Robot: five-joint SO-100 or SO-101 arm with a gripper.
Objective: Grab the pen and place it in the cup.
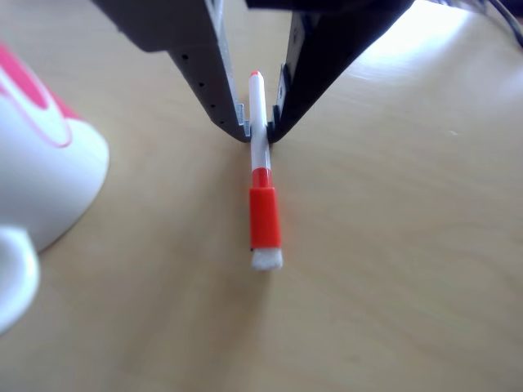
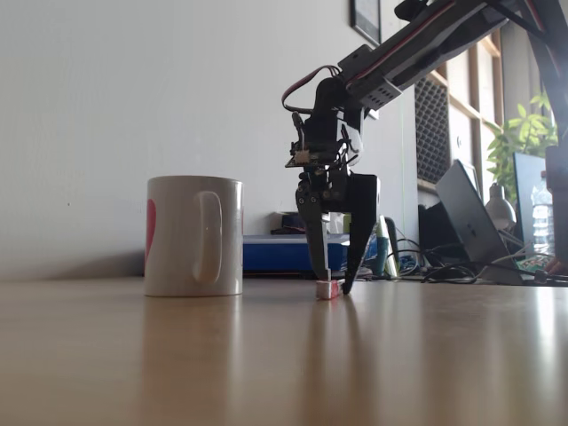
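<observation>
The pen (image 1: 264, 216) lies flat on the wooden table, its orange-red cap with a white tip pointing toward the camera in the other view. My gripper (image 1: 260, 135) comes down from above, one dark finger pressed against each side of the white barrel, so it is shut on the pen (image 2: 327, 289) at table level. The fixed view shows the gripper (image 2: 332, 291) with its tips touching the tabletop. The cup (image 2: 193, 235), a white mug with a pink design, stands upright to the left of the gripper, handle facing the fixed camera. Its side and handle sit at the left edge of the other view as the cup (image 1: 49, 163).
The wooden table (image 2: 266, 355) stretches wide in front. Behind it, in the fixed view, are a blue box (image 2: 275, 253), a laptop (image 2: 470, 222), cables, a water bottle (image 2: 541, 222) and a plant (image 2: 524, 133).
</observation>
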